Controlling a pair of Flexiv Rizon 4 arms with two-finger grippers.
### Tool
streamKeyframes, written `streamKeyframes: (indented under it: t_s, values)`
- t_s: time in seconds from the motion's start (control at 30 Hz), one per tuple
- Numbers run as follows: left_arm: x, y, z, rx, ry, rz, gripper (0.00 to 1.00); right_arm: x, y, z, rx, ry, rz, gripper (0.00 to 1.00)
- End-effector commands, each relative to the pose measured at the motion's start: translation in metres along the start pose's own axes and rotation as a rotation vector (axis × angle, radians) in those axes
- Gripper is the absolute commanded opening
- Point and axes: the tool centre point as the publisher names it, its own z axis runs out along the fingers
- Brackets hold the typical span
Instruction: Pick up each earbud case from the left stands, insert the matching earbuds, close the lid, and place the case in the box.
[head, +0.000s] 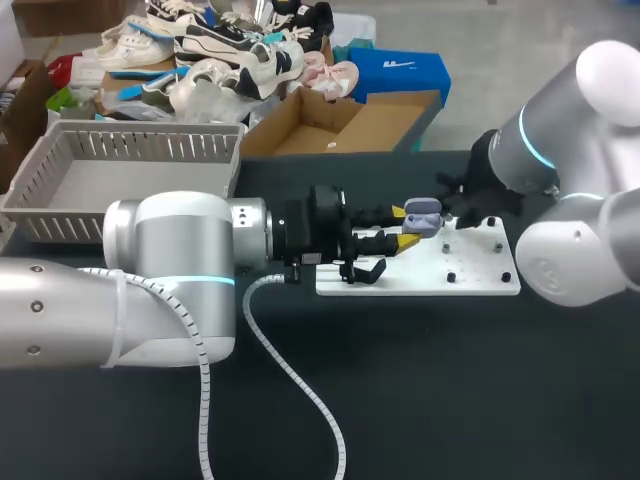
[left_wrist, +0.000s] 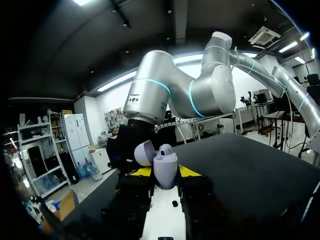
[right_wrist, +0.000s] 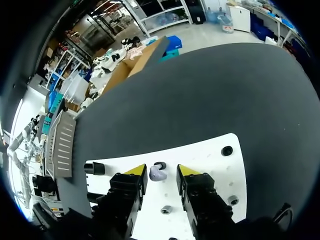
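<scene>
Nearest us, our left arm (head: 170, 270) comes in from nine o'clock, and the left hand (left_wrist: 165, 171) is clamped on the lilac earbud case (left_wrist: 165, 162), lid open, above the white stand plate (head: 480, 280), just three o'clock of the middle of the bench (head: 450, 400). Our right hand (right_wrist: 161, 171), fingers apart, hovers over a lilac earbud (right_wrist: 158, 174) lying on the plate (untouched, as far as we can tell). We judge the case picked up; inserting, closing and boxing are left.

No text, number or sign can be read on the worktop (head: 450, 400), the white board (head: 470, 282) or the open case (head: 422, 214). The left arm (head: 180, 250) and right arm (head: 570, 130) show no legible label; any small print is too blurred to tell.
</scene>
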Motion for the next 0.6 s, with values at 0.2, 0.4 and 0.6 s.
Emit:
streamKeyframes:
  t_s: [0.2, 0.4, 0.6]
  values:
    - [0.0, -0.001, 0.001, -0.007, -0.001, 0.002, 0.0, 0.001, 0.005, -0.002, 0.0, -0.006, -0.001, 0.33]
    - [0.0, -0.001, 0.001, -0.007, -0.001, 0.002, 0.0, 0.007, 0.006, -0.003, 0.0, -0.008, 0.014, 0.34]
    - [0.0, -0.001, 0.001, -0.007, -0.001, 0.002, 0.0, 0.01, 0.005, -0.002, 0.0, -0.007, 0.034, 0.34]
